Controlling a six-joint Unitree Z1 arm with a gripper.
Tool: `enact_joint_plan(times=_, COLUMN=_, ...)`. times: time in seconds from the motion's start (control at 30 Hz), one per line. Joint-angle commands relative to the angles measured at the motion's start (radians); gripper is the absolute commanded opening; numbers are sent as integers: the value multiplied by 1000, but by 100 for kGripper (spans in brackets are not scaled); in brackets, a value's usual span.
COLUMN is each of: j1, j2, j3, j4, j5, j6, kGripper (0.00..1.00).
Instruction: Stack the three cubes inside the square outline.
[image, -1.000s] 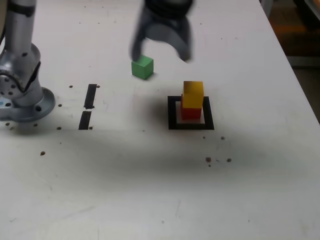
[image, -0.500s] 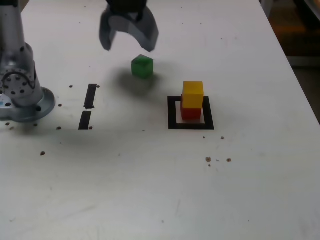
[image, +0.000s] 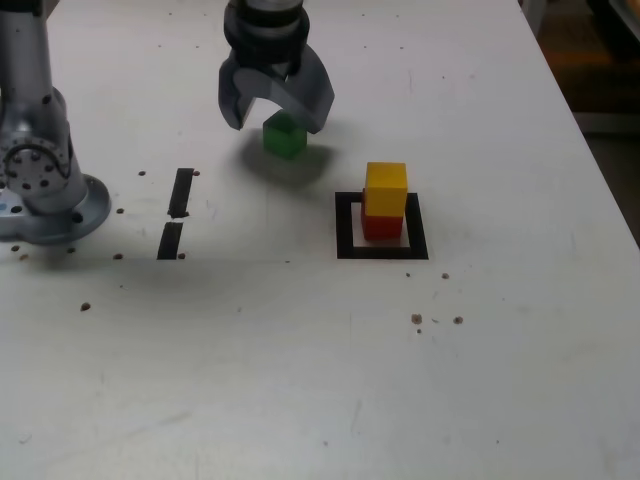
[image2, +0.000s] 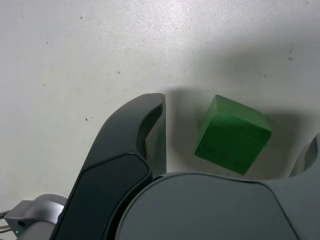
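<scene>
The green cube (image: 284, 137) lies on the white table, behind and to the exterior view's left of the square outline (image: 346, 226). My gripper (image: 277, 122) is open and hangs low over it, one finger on each side, touching nothing. In the wrist view the green cube (image2: 232, 135) sits turned at an angle between the dark finger (image2: 150, 125) and the other finger at the frame's edge. Inside the outline, the yellow cube (image: 386, 188) rests on the red cube (image: 381, 227).
The arm's metal base (image: 40, 190) stands at the exterior view's left. Two short black tape strips (image: 181, 192) (image: 170, 240) lie between the base and the outline. The table's edge (image: 600, 170) runs down the right side.
The gripper swung to the exterior view's left, then came down and back a little, so its open fingers now straddle the green cube. The cubes have not moved.
</scene>
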Motion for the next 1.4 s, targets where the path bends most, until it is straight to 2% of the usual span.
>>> enact_joint_plan(times=0.0, j1=0, j2=21, j3=-2, j4=-11, j5=1, j6=-3, kGripper=91)
enact_joint_plan(times=0.27, j1=0, j2=30, j3=3, j4=-47, j5=-3, j6=-6, kGripper=69)
enact_joint_plan(times=0.43, j1=0, j2=34, j3=-6, j4=-57, j5=-7, j6=-3, kGripper=45)
enact_joint_plan(times=0.53, j1=0, j2=43, j3=-23, j4=-48, j5=-27, j6=4, kGripper=29)
enact_joint_plan(times=0.63, j1=0, j2=55, j3=-36, j4=-32, j5=-49, j6=10, kGripper=22)
enact_joint_plan(times=0.73, j1=0, j2=65, j3=-58, j4=6, j5=-66, j6=12, kGripper=21)
enact_joint_plan(times=0.83, j1=0, j2=56, j3=-109, j4=87, j5=-75, j6=6, kGripper=19)
enact_joint_plan(times=0.97, j1=-7, j2=-17, j3=-223, j4=233, j5=-82, j6=-41, kGripper=16)
enact_joint_plan(times=1.07, j1=-40, j2=-92, j3=-338, j4=359, j5=-82, j6=-112, kGripper=14)
enact_joint_plan(times=1.13, j1=-91, j2=-125, j3=-446, j4=475, j5=-75, j6=-184, kGripper=13)
enact_joint_plan(times=1.27, j1=-203, j2=-111, j3=-618, j4=651, j5=-72, j6=-313, kGripper=12)
enact_joint_plan(times=1.37, j1=-277, j2=-56, j3=-703, j4=708, j5=-98, j6=-400, kGripper=12)
